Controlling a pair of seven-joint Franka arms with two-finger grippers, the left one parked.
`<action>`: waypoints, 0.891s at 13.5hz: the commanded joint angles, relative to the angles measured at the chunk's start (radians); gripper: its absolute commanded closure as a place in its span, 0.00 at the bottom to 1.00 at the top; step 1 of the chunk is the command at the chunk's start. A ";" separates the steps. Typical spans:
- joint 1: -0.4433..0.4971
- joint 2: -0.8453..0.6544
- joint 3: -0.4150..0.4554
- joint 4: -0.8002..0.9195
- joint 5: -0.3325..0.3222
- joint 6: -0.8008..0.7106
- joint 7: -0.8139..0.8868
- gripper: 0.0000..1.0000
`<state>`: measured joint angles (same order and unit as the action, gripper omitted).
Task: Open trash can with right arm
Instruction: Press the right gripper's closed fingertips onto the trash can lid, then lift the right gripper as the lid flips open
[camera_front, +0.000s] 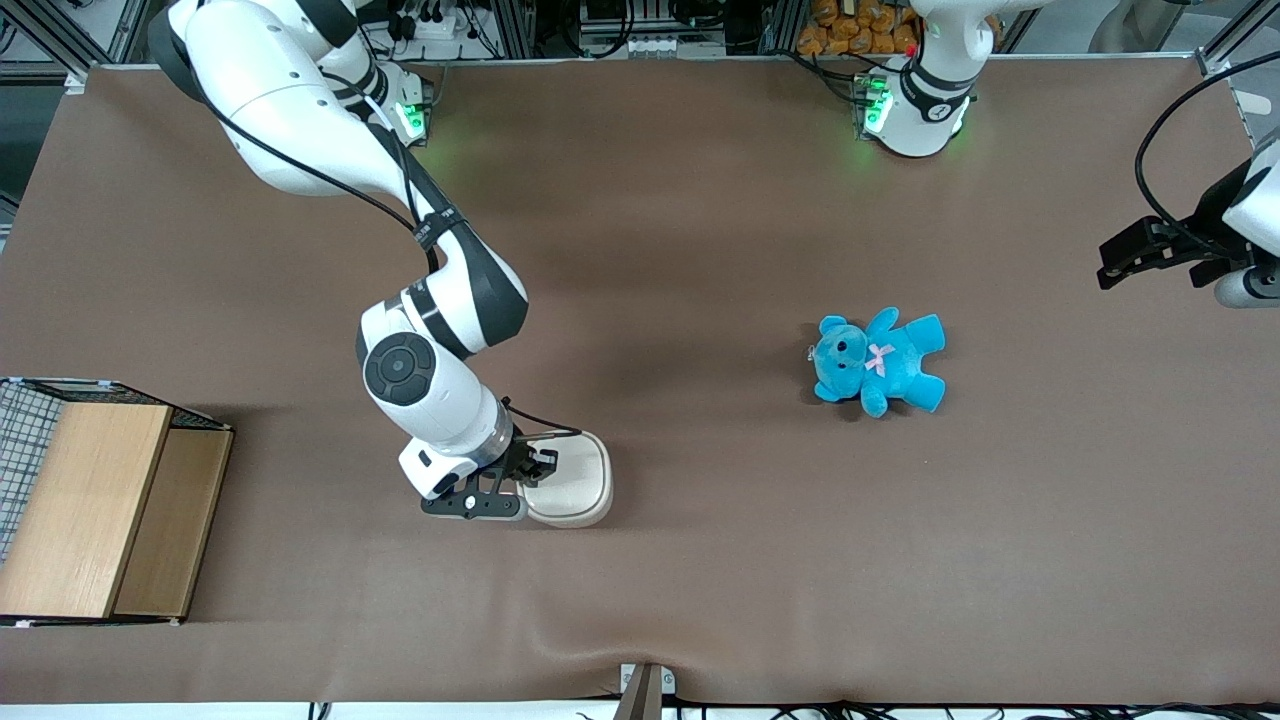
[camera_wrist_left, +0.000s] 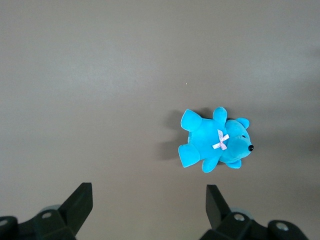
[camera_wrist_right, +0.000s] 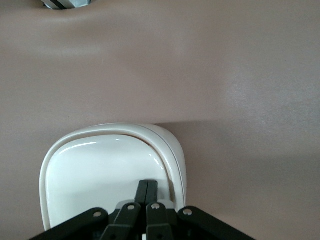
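Gripper (camera_wrist_right: 148, 192) pinched over smooth trash can (camera_wrist_right: 100, 170)

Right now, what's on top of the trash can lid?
Only the gripper: its fingers, pressed together, rest on the trash can lid near its edge. The rest of the lid is bare. The lid is down, so the inside is hidden.

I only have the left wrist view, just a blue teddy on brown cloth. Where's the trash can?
Observer: The trash can sits toward the working arm's end of the table, nearer the front camera than the blue teddy.
Operator: And the gripper?
Observer: The gripper is over the lid, fingers shut together at its edge.
Operator: Lid up yet?
Observer: No, it lies flat and closed.
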<state>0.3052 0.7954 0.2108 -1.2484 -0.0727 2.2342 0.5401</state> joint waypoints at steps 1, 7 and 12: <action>0.008 0.028 -0.004 0.001 -0.024 0.022 0.023 1.00; -0.005 0.019 0.007 0.078 -0.007 -0.074 0.043 1.00; -0.003 0.018 0.038 0.138 0.034 -0.168 0.087 1.00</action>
<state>0.3047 0.7957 0.2214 -1.1645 -0.0496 2.1114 0.5918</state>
